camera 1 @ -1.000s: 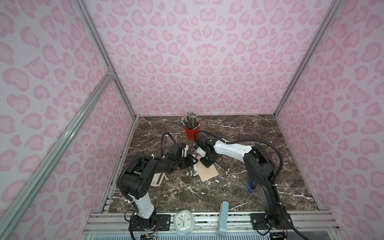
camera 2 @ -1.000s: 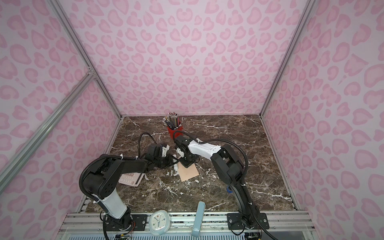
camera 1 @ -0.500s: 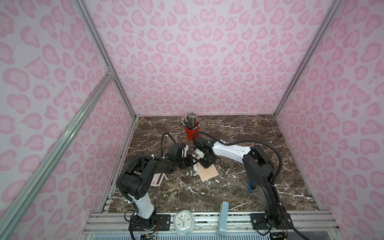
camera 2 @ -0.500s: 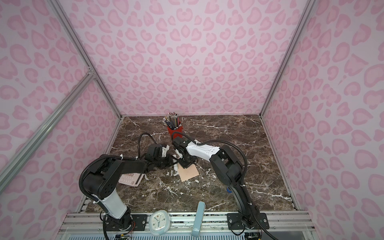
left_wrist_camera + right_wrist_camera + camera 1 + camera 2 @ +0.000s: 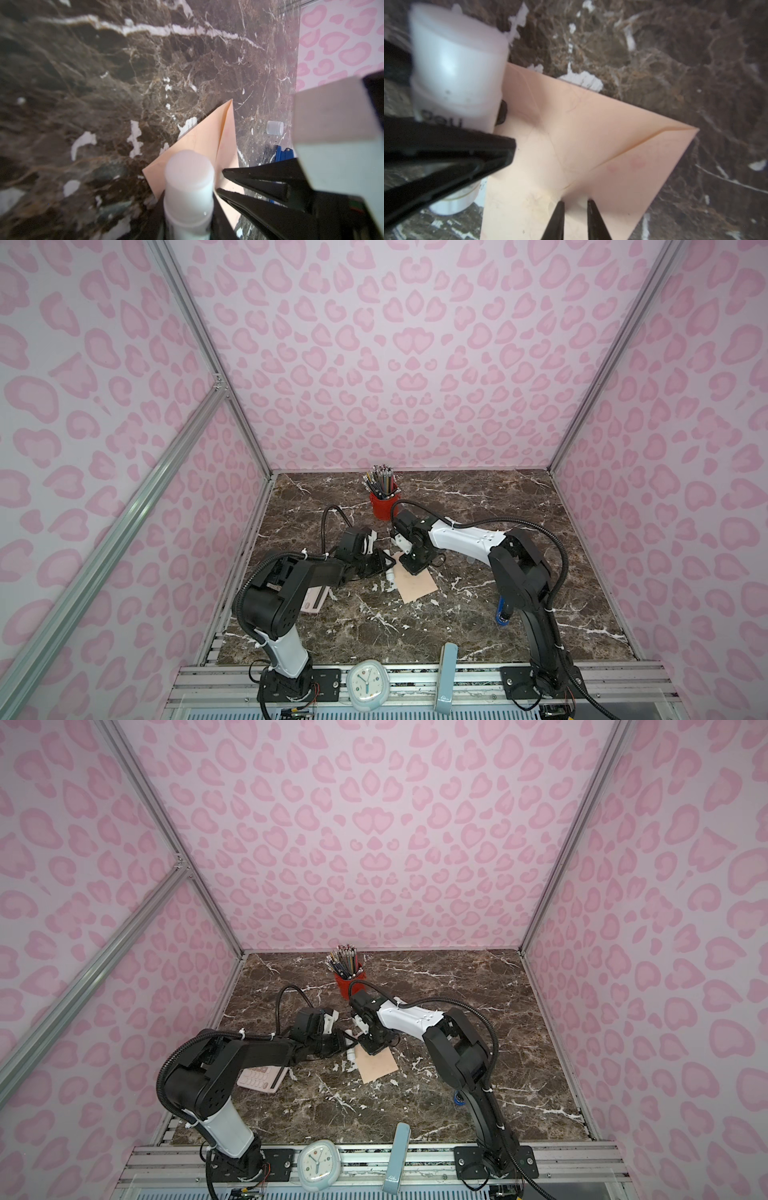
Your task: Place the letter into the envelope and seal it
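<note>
Little moved: the right gripper [image 5: 576, 202], jaws narrowly apart, rested on the envelope [image 5: 591, 124]. The left gripper [image 5: 376, 563] clutched the glue stick [image 5: 456, 72], so sealing seemed underway.

Two arms, left arm [image 5: 291, 585] and right arm [image 5: 465, 541] alike, black joint housings, glossy white link shells, black ribbed cable [image 5: 160, 1088] looped along each, white zip ties [image 5: 304, 551], black bolted base plates [image 5: 513, 679], slim tapered black fingers [image 5: 557, 224].
</note>
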Tool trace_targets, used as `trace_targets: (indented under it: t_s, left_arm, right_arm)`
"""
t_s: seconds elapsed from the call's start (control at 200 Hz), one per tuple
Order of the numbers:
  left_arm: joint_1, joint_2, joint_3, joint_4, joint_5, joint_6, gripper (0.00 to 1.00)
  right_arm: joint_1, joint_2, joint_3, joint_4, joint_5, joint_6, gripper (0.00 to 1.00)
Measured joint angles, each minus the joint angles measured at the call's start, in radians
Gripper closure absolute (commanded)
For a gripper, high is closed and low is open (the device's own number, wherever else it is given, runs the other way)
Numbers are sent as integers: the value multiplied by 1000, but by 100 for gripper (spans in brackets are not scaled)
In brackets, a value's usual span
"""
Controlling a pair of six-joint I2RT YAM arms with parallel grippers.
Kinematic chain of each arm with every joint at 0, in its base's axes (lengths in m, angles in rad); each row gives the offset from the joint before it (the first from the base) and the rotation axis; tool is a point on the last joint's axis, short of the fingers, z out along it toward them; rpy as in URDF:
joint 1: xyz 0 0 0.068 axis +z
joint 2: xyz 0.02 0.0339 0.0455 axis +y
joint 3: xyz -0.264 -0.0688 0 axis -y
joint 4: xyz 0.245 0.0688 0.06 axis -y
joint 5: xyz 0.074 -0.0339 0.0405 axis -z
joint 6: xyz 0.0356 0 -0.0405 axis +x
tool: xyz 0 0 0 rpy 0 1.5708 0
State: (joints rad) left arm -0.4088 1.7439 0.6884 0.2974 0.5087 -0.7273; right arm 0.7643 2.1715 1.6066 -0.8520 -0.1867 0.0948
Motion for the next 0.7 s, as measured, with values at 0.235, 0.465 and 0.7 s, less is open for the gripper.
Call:
trace_targets:
  t_s: [0.235,0.465,0.7]
  left_arm:
    - [1,6,6,-10,12,5,96]
    - [1,3,23,-39,6,13,96]
    - [1,-36,37,-140,-21,20,96]
  right_arm:
    - [-24,-39,-42,17,-73,7,85]
    - [-36,-69,-64,-65,-86,26,78]
    - [-45,-137,-82,-103,-72,55,78]
